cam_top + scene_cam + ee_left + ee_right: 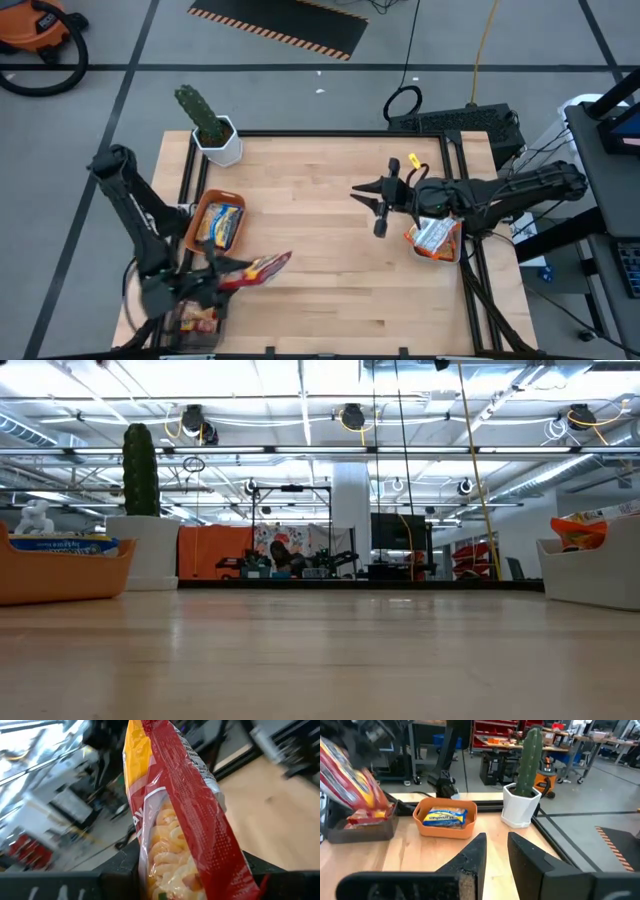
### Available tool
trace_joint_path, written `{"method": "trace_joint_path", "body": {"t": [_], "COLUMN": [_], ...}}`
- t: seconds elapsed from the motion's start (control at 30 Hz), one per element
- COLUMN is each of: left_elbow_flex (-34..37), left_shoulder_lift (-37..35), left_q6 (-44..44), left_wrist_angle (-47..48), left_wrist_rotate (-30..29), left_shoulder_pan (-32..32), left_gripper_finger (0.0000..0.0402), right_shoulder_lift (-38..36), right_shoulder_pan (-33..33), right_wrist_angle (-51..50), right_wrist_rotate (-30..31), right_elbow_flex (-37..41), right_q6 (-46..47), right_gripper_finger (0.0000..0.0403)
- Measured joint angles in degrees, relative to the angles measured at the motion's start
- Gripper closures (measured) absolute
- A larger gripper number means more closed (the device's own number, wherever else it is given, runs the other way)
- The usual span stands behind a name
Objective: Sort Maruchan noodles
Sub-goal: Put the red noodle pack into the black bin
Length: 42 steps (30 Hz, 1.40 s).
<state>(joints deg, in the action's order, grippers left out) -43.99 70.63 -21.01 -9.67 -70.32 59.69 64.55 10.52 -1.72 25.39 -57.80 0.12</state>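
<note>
My left gripper (215, 282) at the table's near-left is shut on a red-and-yellow Maruchan packet (262, 268), which fills the left wrist view (175, 810) and shows blurred in the right wrist view (350, 780). Below it a grey tray (195, 318) holds more packets (367, 817). An orange bowl (192, 235) holds a blue-and-yellow packet (445, 817). My right gripper (368, 208) hangs open over the table's right half (497, 845), beside a white tray (420, 252) holding orange and white packets (435, 236). My left gripper pinches the red-and-yellow packet between its two fingers at one short end (170, 880). The packet is lifted clear of the table and tray. It sticks out from the fingers toward the table's right, its free end (285, 260) above the wood.
A cactus in a white pot (215, 135) stands at the far-left corner, behind the orange bowl (60, 568). The white tray (590, 572) sits at the right edge. Bare wood (320, 270) lies between the two arms. A black frame rims the table.
</note>
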Motion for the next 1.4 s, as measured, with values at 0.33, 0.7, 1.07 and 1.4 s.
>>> {"method": "trace_joint_path", "body": {"t": [0.33,0.7,1.07,1.4], "left_elbow_flex": [0.0,0.0,0.0,0.0], "left_shoulder_lift": [-9.4,-17.4,-18.6,-18.6], "left_q6": [7.3,30.0,40.1,52.0], "left_wrist_angle": [9.7,39.6,55.5,56.7], "left_wrist_rotate": [2.0,17.4,36.6,42.6], "left_shoulder_pan": [12.2,17.7,21.5,25.7], "left_gripper_finger": [0.0245,0.0245,0.0245,0.0245], "right_shoulder_lift": [0.5,1.9,1.9,1.9], "right_shoulder_pan": [2.2,3.1,0.9,0.7], "right_wrist_angle": [-0.5,0.6,4.2,7.3], "right_wrist_rotate": [0.0,-0.1,0.2,0.1], "right_elbow_flex": [0.1,1.4,5.3,5.4], "right_q6": [3.2,3.8,3.8,3.7], "right_gripper_finger": [0.0328,0.0328,0.0328,0.0328]}}
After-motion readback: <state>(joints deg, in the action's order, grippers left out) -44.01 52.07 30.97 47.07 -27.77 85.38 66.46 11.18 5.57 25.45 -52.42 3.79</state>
